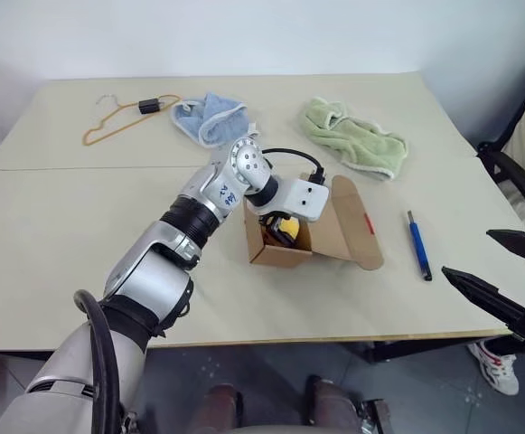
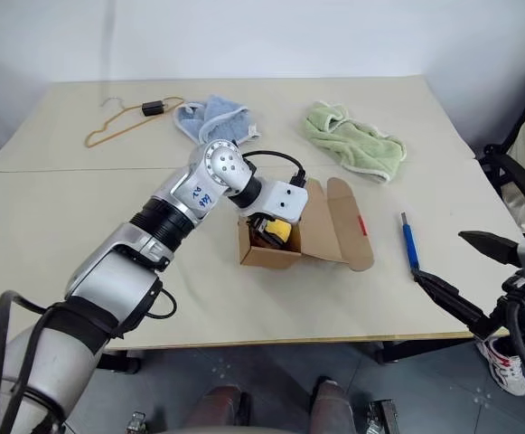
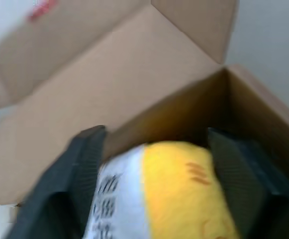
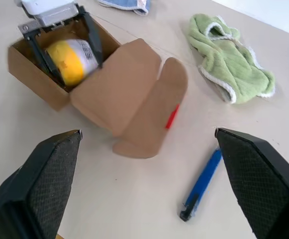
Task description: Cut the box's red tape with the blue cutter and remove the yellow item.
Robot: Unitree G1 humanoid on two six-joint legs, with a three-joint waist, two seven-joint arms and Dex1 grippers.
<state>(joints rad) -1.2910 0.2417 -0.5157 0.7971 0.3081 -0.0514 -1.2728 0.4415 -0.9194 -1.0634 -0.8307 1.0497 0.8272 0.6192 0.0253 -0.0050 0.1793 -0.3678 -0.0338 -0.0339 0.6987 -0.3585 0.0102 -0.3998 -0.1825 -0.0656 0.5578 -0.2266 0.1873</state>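
- Your left gripper (image 4: 67, 42) is down inside the box (image 1: 285, 249), its fingers (image 3: 84, 169) standing on either side of the yellow item (image 3: 184, 189). The left wrist view shows them close against it; whether they press on it yet, you cannot tell.
- The right wrist view gives you what the head views hide: the yellow item (image 4: 69, 59) with its white label sitting between those two fingers, still low in the box.
- Your right gripper (image 1: 497, 271) hangs above the worktop's (image 1: 81, 262) near right part, fingers spread wide, holding nothing.
- The box flaps lie folded open toward the right, with the red tape (image 4: 172, 117) on the outer flap.
- The blue cutter (image 1: 418, 246) lies flat on the worktop, just right of the flaps, apart from both grippers.
- At the far side you have a green towel (image 1: 352, 136), a blue cloth (image 1: 210, 117) and an orange hanger (image 1: 117, 122).
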